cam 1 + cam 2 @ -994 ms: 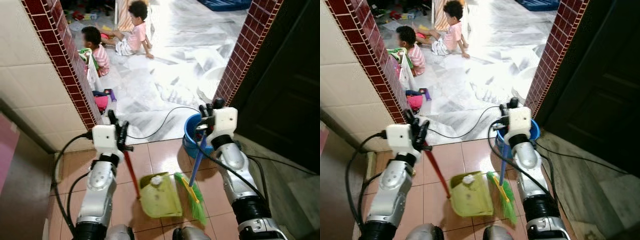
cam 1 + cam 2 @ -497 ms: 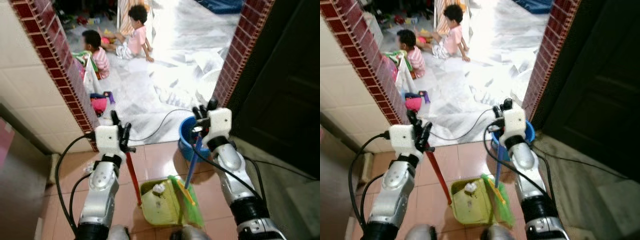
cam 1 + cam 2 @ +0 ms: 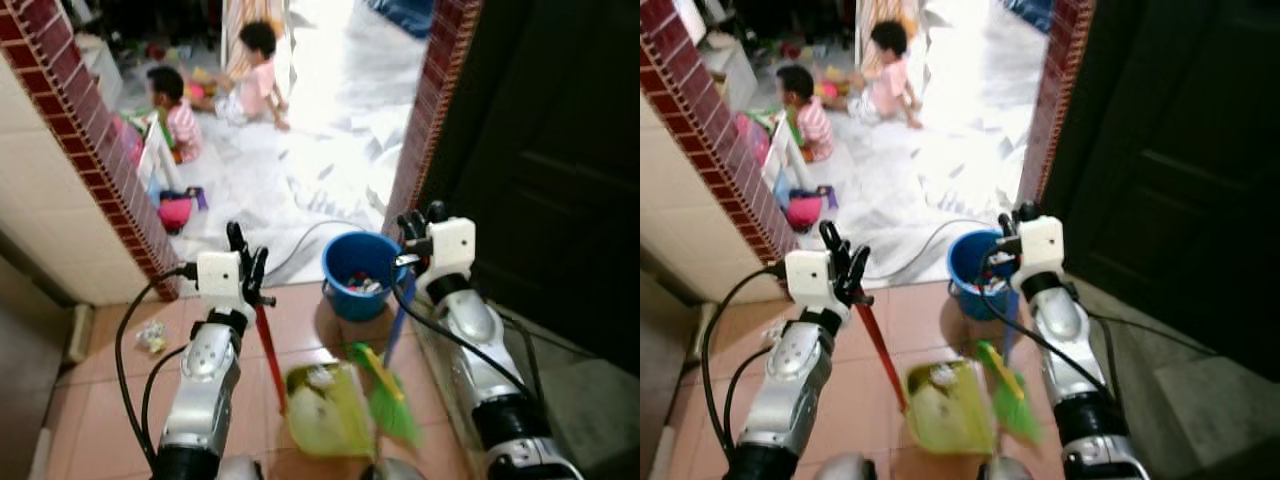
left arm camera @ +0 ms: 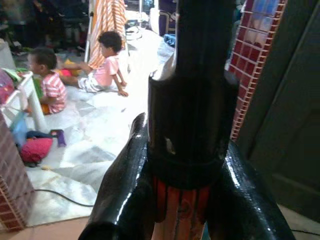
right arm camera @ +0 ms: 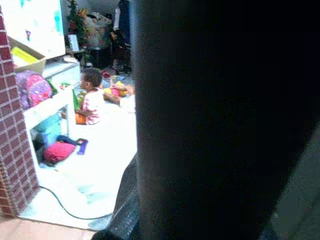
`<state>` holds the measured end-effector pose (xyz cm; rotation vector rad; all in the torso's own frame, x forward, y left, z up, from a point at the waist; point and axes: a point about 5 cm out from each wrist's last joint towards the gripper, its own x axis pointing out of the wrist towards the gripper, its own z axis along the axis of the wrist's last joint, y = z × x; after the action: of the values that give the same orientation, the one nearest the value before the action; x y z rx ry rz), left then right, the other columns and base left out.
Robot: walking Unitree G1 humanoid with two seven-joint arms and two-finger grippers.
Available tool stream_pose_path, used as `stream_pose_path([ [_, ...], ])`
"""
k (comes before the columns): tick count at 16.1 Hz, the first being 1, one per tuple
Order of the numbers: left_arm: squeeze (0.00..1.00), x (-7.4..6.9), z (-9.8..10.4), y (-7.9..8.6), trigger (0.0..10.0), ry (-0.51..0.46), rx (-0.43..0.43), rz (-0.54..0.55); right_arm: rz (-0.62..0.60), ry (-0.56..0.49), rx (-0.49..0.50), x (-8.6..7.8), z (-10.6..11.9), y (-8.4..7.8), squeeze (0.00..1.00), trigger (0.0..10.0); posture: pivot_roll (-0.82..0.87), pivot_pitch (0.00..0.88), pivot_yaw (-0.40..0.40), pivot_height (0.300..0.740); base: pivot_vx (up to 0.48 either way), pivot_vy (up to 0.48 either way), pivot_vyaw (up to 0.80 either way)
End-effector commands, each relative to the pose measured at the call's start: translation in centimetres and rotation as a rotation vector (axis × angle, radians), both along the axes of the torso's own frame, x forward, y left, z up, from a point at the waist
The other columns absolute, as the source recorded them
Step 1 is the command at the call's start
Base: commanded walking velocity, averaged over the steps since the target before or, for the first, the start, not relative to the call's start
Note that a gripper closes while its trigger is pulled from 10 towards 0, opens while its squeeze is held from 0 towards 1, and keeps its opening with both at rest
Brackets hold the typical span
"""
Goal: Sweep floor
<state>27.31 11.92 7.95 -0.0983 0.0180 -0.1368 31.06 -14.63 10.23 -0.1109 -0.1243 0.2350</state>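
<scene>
On the terracotta tile floor (image 3: pixel 110 400), before a doorway edged with dark red brick, both arms are raised with tools.

Left gripper (image 3: pixel 246 268): jaws pinched on the red handle of the dustpan (image 3: pixel 326 409). The left wrist view shows the glossy black fingers (image 4: pixel 125 200) pressed against the red shaft on both sides. The handle slopes down from the jaws to the pan, a yellow-green plastic scoop hanging low over the tiles directly between the two arms, with a crumpled white scrap in it.

Right gripper (image 3: pixel 418 228): jaws closed on the top of the broom (image 3: pixel 385 392). Its thin blue handle runs down from the jaws to green bristles with a yellow band, lying just beside the right edge of the pan. Pan and bristles are motion-blurred.

Round blue plastic bucket (image 3: pixel 360 272) stands on the tiles between the grippers, at the threshold, holding mixed small items. A crumpled scrap of litter (image 3: pixel 152 336) lies on the tiles left of the left arm.

Beyond the doorway: glossy white marble floor, a thin black cable (image 3: pixel 300 245) curving across it, and two children (image 3: pixel 215 92) sitting among toys.
</scene>
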Motion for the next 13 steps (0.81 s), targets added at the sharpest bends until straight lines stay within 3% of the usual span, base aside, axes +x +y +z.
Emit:
stream_pose_path([
  [1,0.0,0.4,0.8,0.3,10.0,-0.047,-0.009,0.023,0.012,-0.031,-0.004,0.4,0.7,0.3,0.0,10.0,-0.03,0.0,0.002,0.74,0.0,0.0,0.0],
  [4,0.0,0.5,0.9,1.1,10.0,-0.061,-0.006,0.056,0.012,-0.031,-0.018,0.4,0.6,0.0,0.0,10.0,-0.03,0.0,-0.001,0.74,0.0,0.0,0.0],
  [6,0.0,0.8,2.0,1.9,10.0,-0.103,-0.018,0.093,-0.019,-0.011,-0.085,0.5,0.1,-0.6,0.0,10.0,-0.02,0.0,-0.004,0.74,0.0,0.0,0.0],
  [10,0.0,1.8,6.8,3.0,10.0,-0.249,-0.083,0.159,-0.044,0.057,-0.126,0.2,-1.6,-1.3,0.0,10.0,-0.01,0.0,-0.008,0.74,0.0,0.0,0.0],
  [13,0.0,2.4,9.3,4.3,10.0,-0.328,-0.066,0.24,-0.038,0.065,-0.132,0.2,-1.9,-1.0,0.0,10.0,0.0,0.0,-0.007,0.74,0.0,0.0,0.0],
])
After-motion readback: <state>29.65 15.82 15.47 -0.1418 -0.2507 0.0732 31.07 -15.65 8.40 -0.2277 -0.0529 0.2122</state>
